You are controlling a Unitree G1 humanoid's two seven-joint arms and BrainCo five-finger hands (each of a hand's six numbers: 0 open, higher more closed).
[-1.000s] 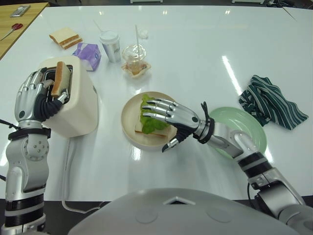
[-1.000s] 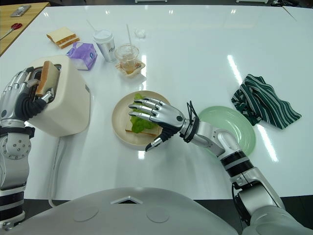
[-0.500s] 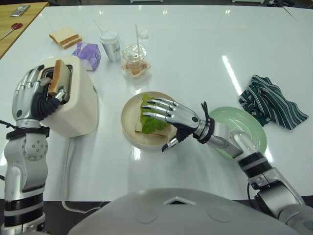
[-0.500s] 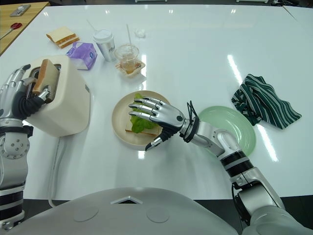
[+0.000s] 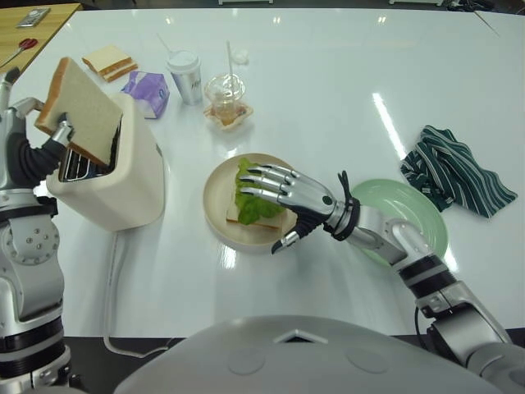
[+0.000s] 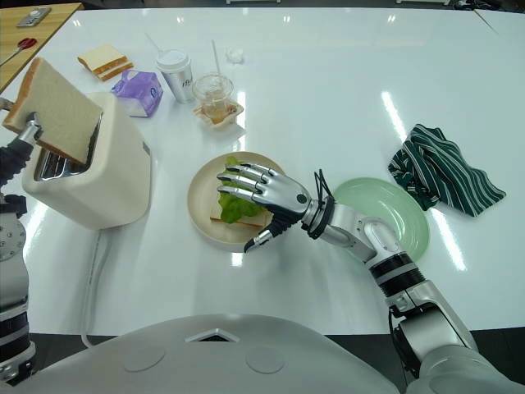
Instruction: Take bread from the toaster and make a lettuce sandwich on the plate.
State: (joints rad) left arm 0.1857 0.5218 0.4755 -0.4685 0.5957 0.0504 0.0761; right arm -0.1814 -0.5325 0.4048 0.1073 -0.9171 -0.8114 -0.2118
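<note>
White glossy table (image 5: 328, 82): our left hand (image 5: 25, 156) pinched a square bread slice (image 5: 80, 111), right hand (image 5: 295, 195) spread flat over leafy green lettuce (image 5: 250, 207) on a round beige plate (image 5: 217, 197).

The left hand (image 5: 26, 154) is lifting the slice of bread (image 5: 82, 111) up from the toaster (image 5: 123, 185). A second ago the slice was sitting deep in the slot with only its top showing. Now it is hanging tilted above the toaster's left side, nearly all of it exposed, with the fingers (image 5: 61, 128) pinching its left edge. The hand itself is rising and drawing leftward.
</note>
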